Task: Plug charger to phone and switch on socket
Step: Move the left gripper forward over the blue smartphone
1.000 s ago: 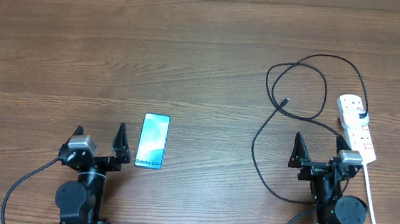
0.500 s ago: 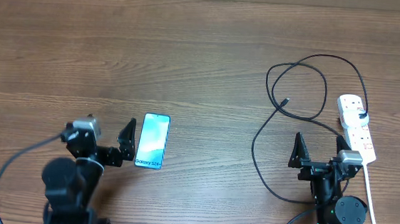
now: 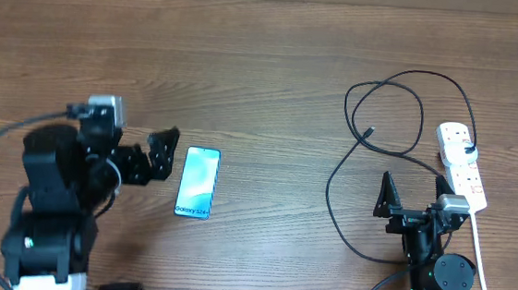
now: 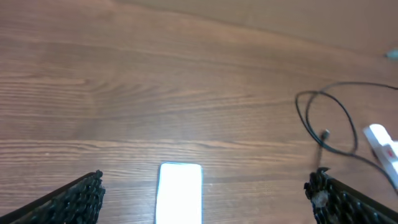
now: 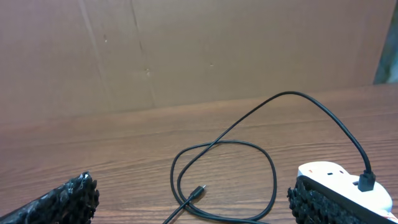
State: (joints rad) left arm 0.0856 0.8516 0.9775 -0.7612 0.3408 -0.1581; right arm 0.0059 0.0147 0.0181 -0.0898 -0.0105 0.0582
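Observation:
The phone (image 3: 198, 183) lies flat, screen up, left of centre. My left gripper (image 3: 138, 154) is open and empty, raised just left of the phone. In the left wrist view the phone (image 4: 180, 193) shows low between the wide-spread fingers of the gripper (image 4: 205, 185). The charger cable (image 3: 385, 97) lies in loops at the right, its connector tip (image 3: 371, 132) loose on the table and its plug (image 3: 470, 149) in the socket strip (image 3: 461, 168). My right gripper (image 3: 413, 196) is open and empty, near the table's front edge, beside the strip. The right wrist view shows that gripper (image 5: 191, 190), the tip (image 5: 199, 190), the cable (image 5: 249, 124) and the strip (image 5: 336, 175).
The strip's thick white cord (image 3: 480, 260) runs toward the front edge at the right. A long bend of the black cable (image 3: 331, 197) lies left of my right gripper. A brown cardboard wall (image 5: 186, 50) stands behind the wooden table (image 3: 265, 62).
My left arm has risen and swung away from the front edge, its gripper now up beside the phone. The right arm, phone, cable and strip have not moved.

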